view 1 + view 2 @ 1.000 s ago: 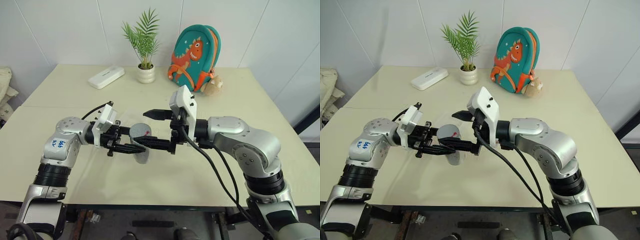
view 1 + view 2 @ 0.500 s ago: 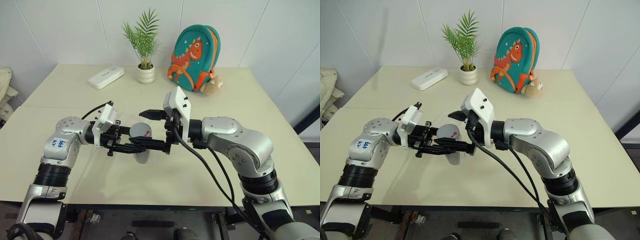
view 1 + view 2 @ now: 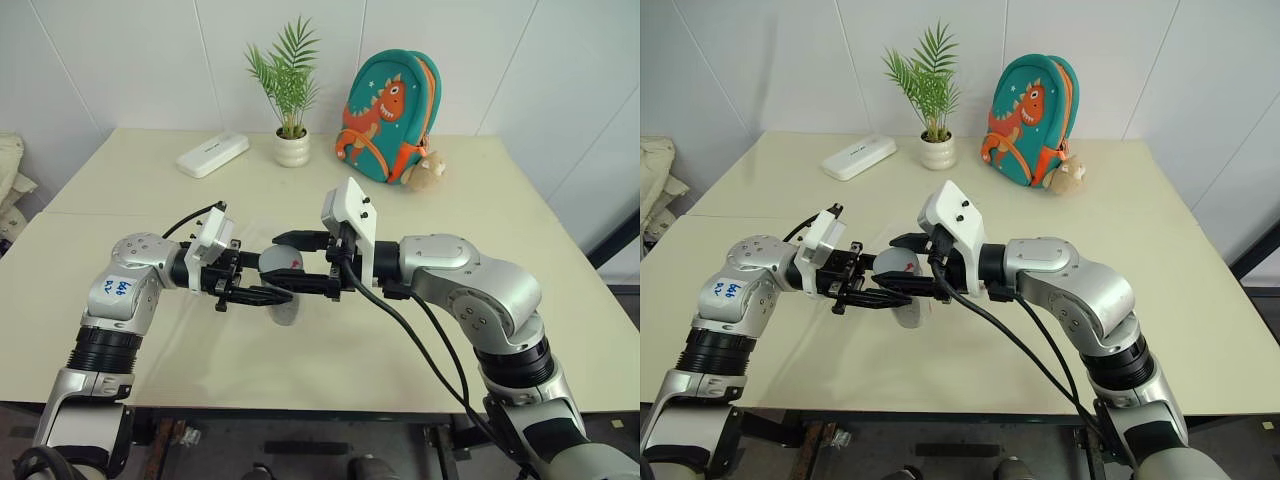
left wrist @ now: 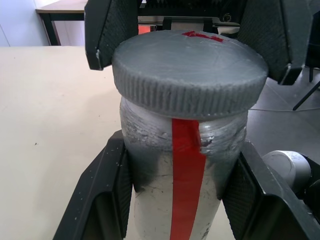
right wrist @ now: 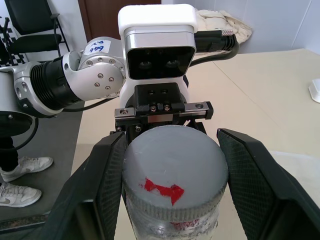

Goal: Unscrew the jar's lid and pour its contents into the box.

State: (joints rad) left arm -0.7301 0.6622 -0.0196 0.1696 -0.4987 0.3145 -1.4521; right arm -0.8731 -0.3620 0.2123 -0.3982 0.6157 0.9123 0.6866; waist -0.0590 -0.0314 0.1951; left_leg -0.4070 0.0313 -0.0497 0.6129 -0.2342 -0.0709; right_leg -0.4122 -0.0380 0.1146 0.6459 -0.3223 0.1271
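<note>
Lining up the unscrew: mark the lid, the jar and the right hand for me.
lid (image 5: 172,162): right wrist view, flat grey top.
jar (image 4: 187,170): left wrist view, red stripe on its side wall.
right hand (image 5: 175,180): right wrist view, midway between its fingertips, shut on the lid.

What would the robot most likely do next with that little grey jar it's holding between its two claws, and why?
Probably twist the lid loose with the right gripper. The left gripper is clamped on the jar body, held above the table, and the right gripper's fingers are closed on the lid's rim. The lid looks fully seated, so unscrewing comes before any pouring.
</note>
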